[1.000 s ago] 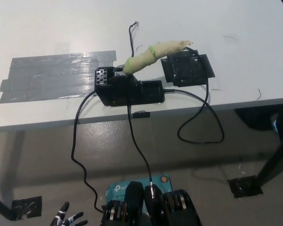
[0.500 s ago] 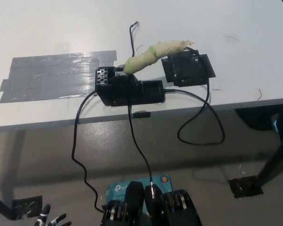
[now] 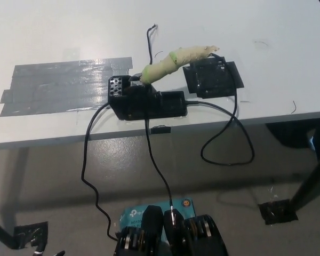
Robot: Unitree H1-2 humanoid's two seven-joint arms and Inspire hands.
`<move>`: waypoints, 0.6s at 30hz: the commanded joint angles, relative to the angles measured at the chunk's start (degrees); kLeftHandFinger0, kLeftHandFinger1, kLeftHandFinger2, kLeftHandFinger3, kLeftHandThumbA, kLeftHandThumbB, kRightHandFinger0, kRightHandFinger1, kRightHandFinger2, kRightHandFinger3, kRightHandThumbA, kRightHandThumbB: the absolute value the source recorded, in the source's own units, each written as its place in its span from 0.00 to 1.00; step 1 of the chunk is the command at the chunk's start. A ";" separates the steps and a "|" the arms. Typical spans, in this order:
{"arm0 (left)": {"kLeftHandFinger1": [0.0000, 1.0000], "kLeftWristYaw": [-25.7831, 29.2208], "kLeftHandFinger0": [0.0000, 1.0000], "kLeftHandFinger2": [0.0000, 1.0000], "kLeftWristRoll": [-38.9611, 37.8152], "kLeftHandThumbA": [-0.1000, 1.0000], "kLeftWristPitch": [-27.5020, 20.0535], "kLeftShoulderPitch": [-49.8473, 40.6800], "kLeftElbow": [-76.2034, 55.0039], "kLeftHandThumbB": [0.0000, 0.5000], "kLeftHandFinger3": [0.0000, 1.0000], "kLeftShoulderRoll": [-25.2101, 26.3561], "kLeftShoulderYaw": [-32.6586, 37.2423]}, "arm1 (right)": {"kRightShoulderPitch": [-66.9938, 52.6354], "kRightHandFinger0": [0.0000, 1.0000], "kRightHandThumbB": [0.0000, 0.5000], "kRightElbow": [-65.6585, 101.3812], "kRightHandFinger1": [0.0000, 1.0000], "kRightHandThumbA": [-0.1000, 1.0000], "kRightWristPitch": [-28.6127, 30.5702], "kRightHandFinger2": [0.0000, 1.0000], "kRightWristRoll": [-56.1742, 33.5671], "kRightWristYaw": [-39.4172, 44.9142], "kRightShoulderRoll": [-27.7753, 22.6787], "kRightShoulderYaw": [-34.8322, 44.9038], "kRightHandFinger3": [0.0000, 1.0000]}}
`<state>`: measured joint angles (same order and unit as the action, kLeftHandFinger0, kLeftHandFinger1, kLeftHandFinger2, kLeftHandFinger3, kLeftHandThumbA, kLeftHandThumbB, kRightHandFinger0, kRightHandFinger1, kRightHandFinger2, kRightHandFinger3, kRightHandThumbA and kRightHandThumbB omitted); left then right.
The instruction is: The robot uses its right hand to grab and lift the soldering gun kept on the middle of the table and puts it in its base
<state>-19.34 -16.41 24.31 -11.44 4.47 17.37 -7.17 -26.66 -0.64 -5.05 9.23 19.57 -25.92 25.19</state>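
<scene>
Here, nearest first:
Left hand (image 3: 57,253): only dark fingertips show at the bottom edge; cannot tell if released or clenched.
Right hand: out of view.
Floor: grey, with a teal box (image 3: 144,213) and looping black cables (image 3: 85,170).
Desk (image 3: 266,64): white, its front edge crossing mid-picture.
Base (image 3: 144,101): black, near the desk's front edge.
Soldering gun (image 3: 173,60): wrapped in pale tape, tilted, its lower end in the base.
Grey tape (image 3: 64,85): flat on the desk beside the base.
Black pad (image 3: 210,77): just beyond the base.

The soldering gun (image 3: 177,60) tip is hidden in its base (image 3: 144,101); only the left robot hand's fingertips show.
</scene>
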 commanded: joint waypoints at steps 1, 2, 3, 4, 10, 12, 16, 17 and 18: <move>1.00 -0.28 1.00 1.00 -0.55 1.00 -0.37 -0.34 -1.36 1.00 1.00 1.81 -1.10 | -0.45 1.00 0.82 1.99 1.00 0.47 -1.46 1.00 -1.68 -1.18 -1.72 -0.33 1.00; 1.00 -0.38 1.00 1.00 -0.43 1.00 -0.41 -0.52 -1.29 1.00 1.00 1.93 -1.04 | -0.65 1.00 0.82 1.93 1.00 0.49 -0.94 1.00 -1.67 -1.00 -1.97 -0.56 1.00; 1.00 -0.12 1.00 1.00 0.19 1.00 -0.70 -0.76 -1.46 1.00 1.00 2.08 -0.84 | -0.75 1.00 0.80 1.99 1.00 0.49 -1.74 1.00 -1.76 -0.66 -2.13 -0.82 1.00; 1.00 0.22 1.00 1.00 0.30 1.00 -0.35 -0.92 -1.82 1.00 1.00 2.06 -0.92 | -0.95 1.00 0.79 2.83 1.00 0.49 -2.70 1.00 -1.52 -0.51 -2.19 -1.09 1.00; 1.00 0.85 1.00 1.00 0.64 1.00 1.82 -0.06 -4.92 1.00 1.00 2.24 -0.36 | 0.57 1.00 0.72 2.72 1.00 0.49 -2.55 1.00 -0.76 -0.72 -3.80 -2.30 1.00; 1.00 0.89 1.00 1.00 0.57 1.00 0.67 0.54 -4.41 1.00 1.00 1.82 -0.51 | 1.53 1.00 0.70 1.93 1.00 0.49 -2.09 1.00 -0.67 -0.53 -4.48 -2.99 1.00; 1.00 1.13 1.00 1.00 1.34 1.00 -0.54 2.27 -2.54 1.00 1.00 1.25 0.07 | 3.01 1.00 0.68 1.64 1.00 0.49 -2.25 1.00 1.33 -2.08 -5.13 -4.55 1.00; 1.00 1.09 1.00 1.00 1.44 1.00 -0.89 2.36 -2.29 0.97 1.00 1.29 0.09 | 3.25 1.00 0.66 1.85 1.00 0.49 -2.66 1.00 1.51 -2.25 -5.15 -4.80 1.00; 1.00 1.16 1.00 1.00 1.57 1.00 -1.10 2.12 -2.45 0.94 1.00 1.31 0.03 | 3.57 1.00 0.66 2.19 1.00 0.47 -3.49 1.00 1.44 -2.34 -5.08 -5.02 1.00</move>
<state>-19.12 -15.75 25.02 -9.60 2.24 18.23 -7.05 -23.63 0.28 -7.46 9.71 19.16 -29.24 20.62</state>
